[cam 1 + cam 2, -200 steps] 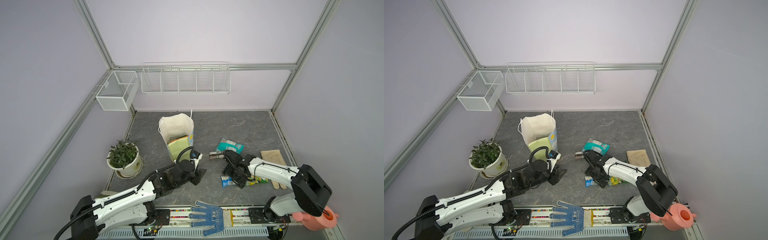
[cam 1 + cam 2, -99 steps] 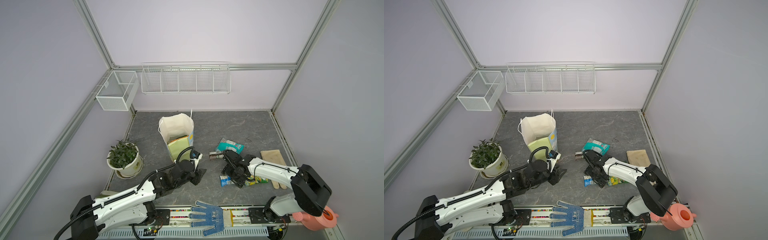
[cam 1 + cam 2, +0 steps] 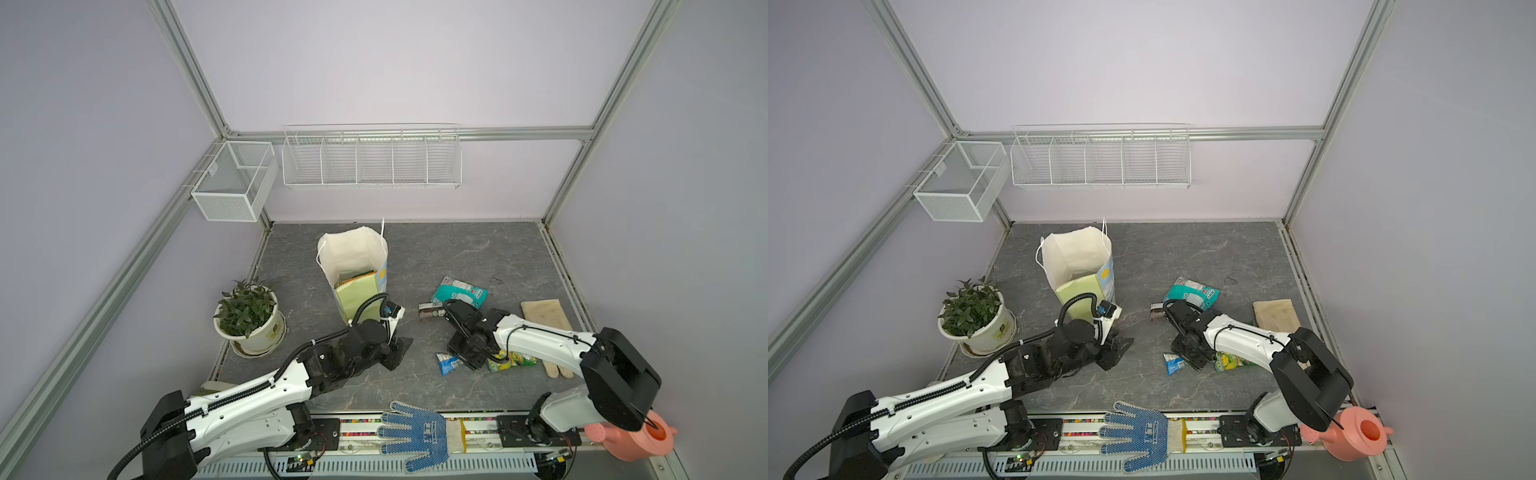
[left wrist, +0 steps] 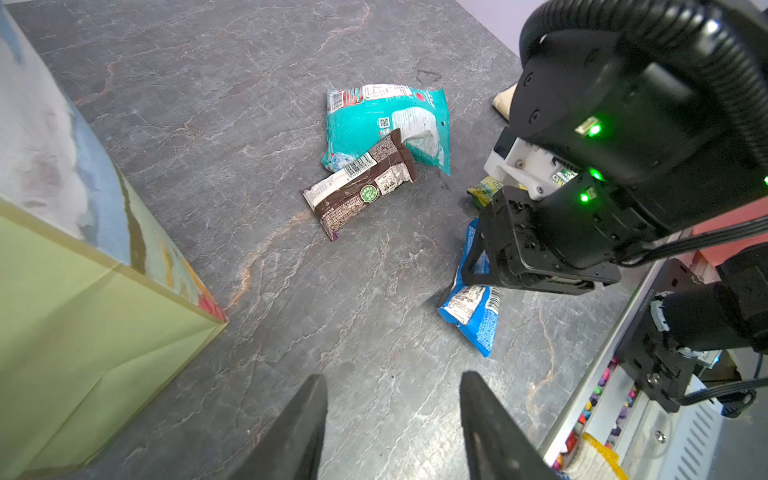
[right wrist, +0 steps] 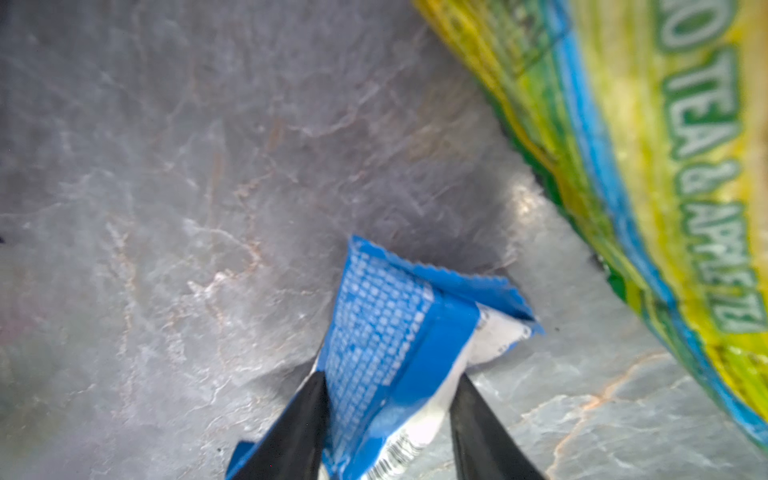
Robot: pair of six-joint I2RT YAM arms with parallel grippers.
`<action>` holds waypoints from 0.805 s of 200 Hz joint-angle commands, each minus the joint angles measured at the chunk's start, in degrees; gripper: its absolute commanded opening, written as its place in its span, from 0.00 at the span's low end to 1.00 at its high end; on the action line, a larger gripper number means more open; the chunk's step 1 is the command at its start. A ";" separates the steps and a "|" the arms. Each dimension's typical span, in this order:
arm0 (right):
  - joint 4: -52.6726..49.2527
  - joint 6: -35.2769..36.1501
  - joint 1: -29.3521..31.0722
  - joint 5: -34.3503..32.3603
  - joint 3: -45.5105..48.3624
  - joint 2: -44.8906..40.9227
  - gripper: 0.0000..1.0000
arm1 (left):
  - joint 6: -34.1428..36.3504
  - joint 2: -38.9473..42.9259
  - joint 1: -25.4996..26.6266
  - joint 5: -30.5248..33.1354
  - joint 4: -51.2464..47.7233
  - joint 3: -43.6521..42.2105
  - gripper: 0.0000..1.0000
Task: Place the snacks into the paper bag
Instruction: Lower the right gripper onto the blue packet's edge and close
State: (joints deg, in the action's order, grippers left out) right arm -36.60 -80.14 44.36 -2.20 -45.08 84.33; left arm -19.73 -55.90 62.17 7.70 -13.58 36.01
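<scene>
Blue packet (image 5: 374,316): crumpled, tented up, pinched between fingers of right claw (image 5: 388,380). Yellow-green packet (image 5: 648,166): flat, just beside that claw. Brown bar (image 4: 361,187): one end over teal packet (image 4: 386,120), both farther off from claw. Paper bag (image 3: 353,257): upright, mouth open, close beside left claw (image 4: 392,382), no packets seen inside.

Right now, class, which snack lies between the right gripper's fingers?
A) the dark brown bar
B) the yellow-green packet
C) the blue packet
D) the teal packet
C: the right wrist view shows the blue packet caught between the black fingers of the right gripper, with the yellow-green packet lying apart beside it.
</scene>
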 commanded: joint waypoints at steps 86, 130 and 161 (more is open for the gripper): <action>-2.06 1.30 1.65 -2.38 -2.55 1.02 0.16 | -0.33 1.45 0.23 1.41 -0.48 -0.23 0.52; -2.66 2.13 1.91 -3.02 -3.19 0.62 0.12 | -0.42 1.81 0.23 1.67 -0.69 -0.41 0.52; -3.83 3.87 2.31 -4.16 -4.71 0.41 0.06 | -0.49 1.80 0.23 1.77 -0.76 -0.45 0.52</action>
State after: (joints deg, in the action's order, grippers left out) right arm -37.95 -76.86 46.02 -4.49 -47.86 84.66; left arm -19.75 -54.85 62.17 8.56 -13.89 36.01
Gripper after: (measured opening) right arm 0.099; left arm 0.522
